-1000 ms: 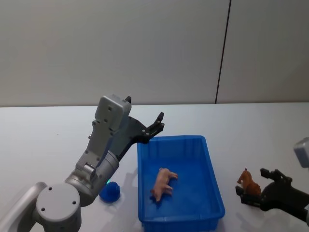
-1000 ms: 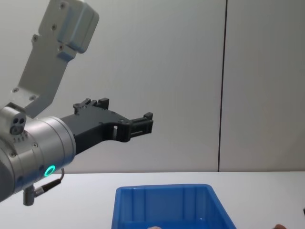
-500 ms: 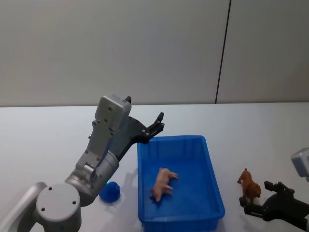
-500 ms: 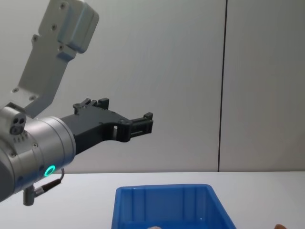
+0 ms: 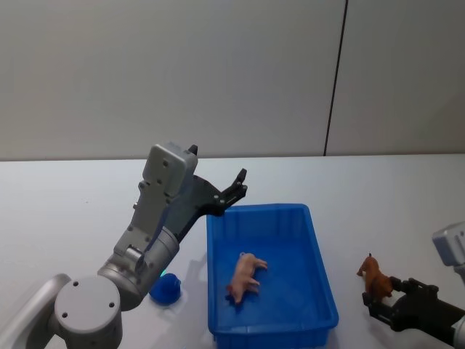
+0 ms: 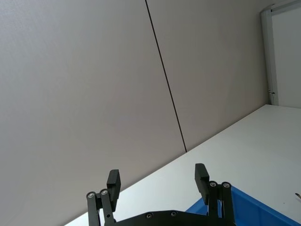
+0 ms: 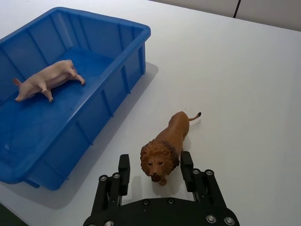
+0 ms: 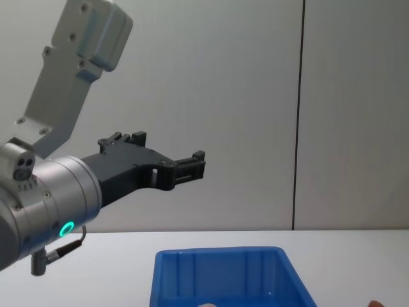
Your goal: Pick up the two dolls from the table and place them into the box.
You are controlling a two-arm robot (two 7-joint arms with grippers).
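One doll, the pink pig [image 7: 44,81], already lies on its side inside the blue box [image 7: 106,21]. The other, a brown lion [image 7: 167,141], stands on the white tabletop [image 7: 244,70] near the right wall of the box, not yet placed. The right gripper [image 7: 155,162] is low at the lion's front, its fingers closing, one on each side of the mane with a small gap, so nothing is grasped. The main danger seems to be this grip place: if the fingers close only on the rounded head, the body may hang down and turn, or the figure may slip out during the lift. A small sideways error could also push one finger against the lion and tip it over during the closing. In the carry, a low path may knock the hanging legs on the box rim. The left gripper [image 5: 234,189] hangs empty and spread above the far left corner of the box, so a wide swing may bring the two arms close. A small dark blue lump [image 5: 166,289] sits left of the box; what it is cannot be told
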